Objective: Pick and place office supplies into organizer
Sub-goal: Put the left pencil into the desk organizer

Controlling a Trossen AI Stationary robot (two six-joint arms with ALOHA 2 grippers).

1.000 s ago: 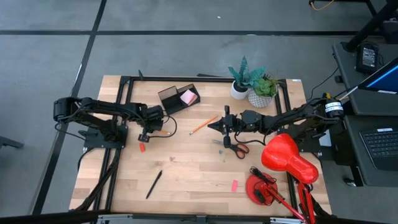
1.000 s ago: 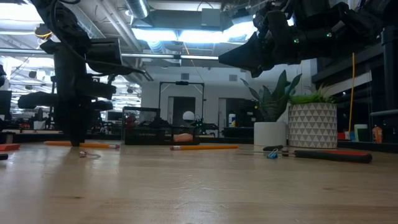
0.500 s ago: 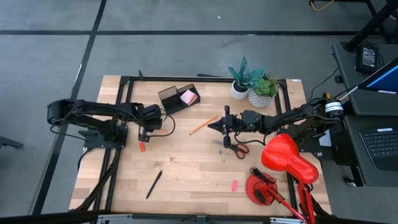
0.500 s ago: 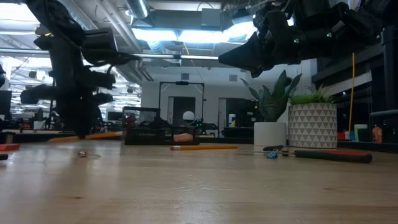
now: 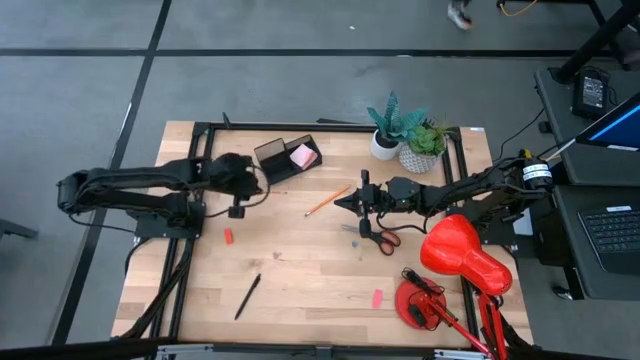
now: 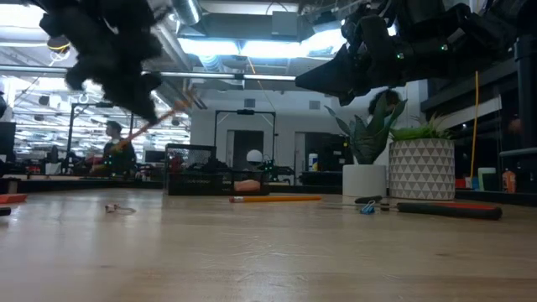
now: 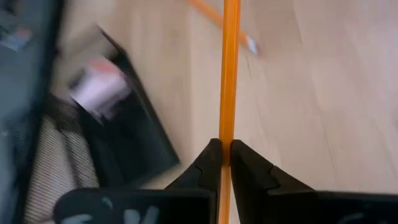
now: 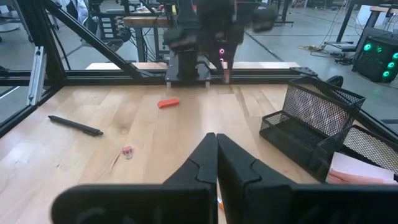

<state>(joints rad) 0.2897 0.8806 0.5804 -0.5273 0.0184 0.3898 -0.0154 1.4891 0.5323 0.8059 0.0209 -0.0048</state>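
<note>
My left gripper (image 5: 238,203) hangs over the table just in front of the organizer (image 5: 285,158), shut on an orange pencil (image 7: 227,74), which shows slanting in the low view (image 6: 159,120). The organizer is a dark tray with a pink sticky pad (image 5: 303,155) inside. A second orange pencil (image 5: 327,200) lies flat on the wood. My right gripper (image 5: 345,203) is shut and empty above mid-table, beside the red-handled scissors (image 5: 378,238). A red eraser (image 5: 228,236), a black pen (image 5: 247,296) and a pink eraser (image 5: 377,298) lie scattered. My left gripper pinches the orange pencil's shaft (image 7: 226,134) between its two fingertips (image 7: 208,155). The pencil runs on past the tips on both sides. It is lifted clear of the table and tilted, one end higher than the other (image 6: 189,102).
Two potted plants (image 5: 405,135) stand at the far edge. A red desk lamp (image 5: 455,258) fills the near right corner. A small clip (image 6: 367,206) lies near the scissors. Open wood lies between the organizer and the black pen.
My left gripper has risen from the table and moved toward the far edge, nearer the organizer. The pencil it holds lay flat on the wood a second ago; one end came up first, and now it hangs clear and slanted.
</note>
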